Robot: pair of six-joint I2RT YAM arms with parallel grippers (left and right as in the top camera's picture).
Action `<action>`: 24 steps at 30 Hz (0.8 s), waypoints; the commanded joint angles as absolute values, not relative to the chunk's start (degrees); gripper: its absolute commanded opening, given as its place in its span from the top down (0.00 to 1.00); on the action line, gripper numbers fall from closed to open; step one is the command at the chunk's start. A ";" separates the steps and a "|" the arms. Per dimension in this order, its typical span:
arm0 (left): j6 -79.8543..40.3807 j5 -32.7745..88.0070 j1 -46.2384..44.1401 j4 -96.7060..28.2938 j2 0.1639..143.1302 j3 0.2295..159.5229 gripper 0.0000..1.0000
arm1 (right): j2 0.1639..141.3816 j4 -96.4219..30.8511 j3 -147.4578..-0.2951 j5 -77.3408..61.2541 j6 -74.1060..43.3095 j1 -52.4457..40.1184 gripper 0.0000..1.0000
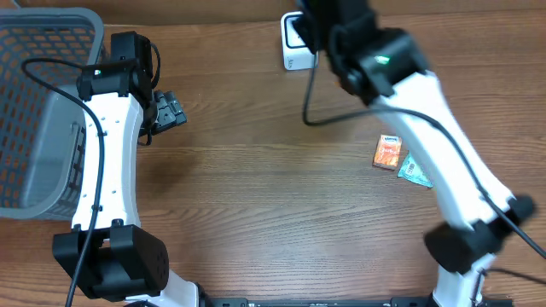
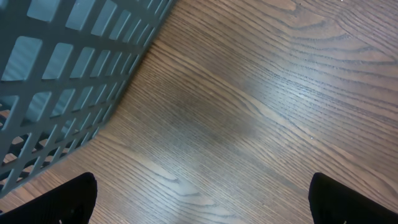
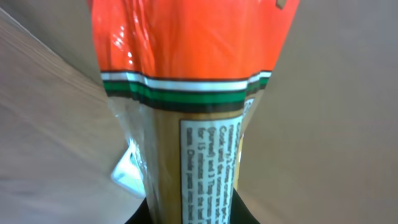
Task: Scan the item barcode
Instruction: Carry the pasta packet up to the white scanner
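The right gripper (image 1: 307, 26) is moving high up, beyond the overhead picture's top edge, and the white scanner box (image 1: 293, 58) is at the table's far side. Its jaws are drawn in narrow and pinch an orange packet (image 3: 186, 62). In the right wrist view the packet stands up out of the grip and fills most of the picture. It has an orange top, white and green bands below that, and a printed label panel facing the camera. A pale corner beside the packet's lower left may be the scanner, though that view is too close to be sure. From overhead the packet is out of the picture.

There are three packets in all: the held one and two loose on the table (image 1: 256, 205). The loose pair lies well to the right of the scanner and nearer the arm bases. The small orange packet (image 1: 388, 152) and the teal packet (image 1: 415, 170) lie just beside each other, partly under the right arm.

There is one scanner and one basket. A black cable (image 1: 309, 102) loops down from the right arm just below the scanner.

Left of the scanner, the left gripper (image 1: 169, 111) hangs over bare wood with its fingers spread wide and nothing between them. Farthest left, the grey mesh basket (image 1: 43, 51) runs past the picture's edge. Open wood stretches from the scanner toward the arm bases.
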State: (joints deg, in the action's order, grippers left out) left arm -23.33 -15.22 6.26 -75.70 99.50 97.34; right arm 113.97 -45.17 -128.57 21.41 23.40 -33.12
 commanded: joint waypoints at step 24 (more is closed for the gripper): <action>-22.06 -15.16 6.37 -75.83 99.63 98.41 0.00 | 146.91 26.89 -130.15 34.98 64.95 -35.97 0.96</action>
State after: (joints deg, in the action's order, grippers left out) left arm -23.33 -15.22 6.26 -75.68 99.50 97.34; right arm 147.63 23.14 -128.18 34.04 58.43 -34.98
